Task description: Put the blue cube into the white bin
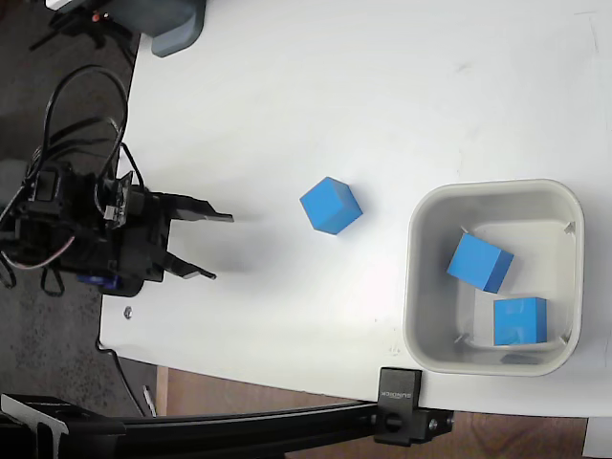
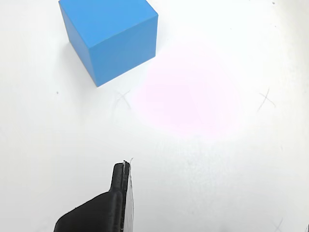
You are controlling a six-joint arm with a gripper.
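Now, in the fixed view the gripper (image 1: 222,246) sits at the left side of the white table (image 1: 316,86), its two black fingers (image 1: 201,211) spread apart and pointing right, with nothing between them. One finger lies higher in the picture, the other lower, and a clear gap of bare table shows between the tips. Black cables (image 1: 81,105) loop up behind the arm over the dark floor.

The cube (image 1: 331,206) rests on the table to the right of the gripper, apart from it, turned so a corner faces the fingers. It lies between the gripper and the bin (image 1: 413,287), touching neither.

The bin stands at the right side of the table near its lower edge. Inside lie two more blue cubes: one (image 1: 479,262) tilted toward the upper left of the floor, the other (image 1: 520,319) nearer the lower right wall. They sit close together; whether they touch I cannot tell.

A black clamp (image 1: 400,406) grips the table edge just below the bin.

In the wrist view the cube (image 2: 112,37) fills the upper left, standing on the table, and one black finger (image 2: 113,203) shows at the bottom, well short of it
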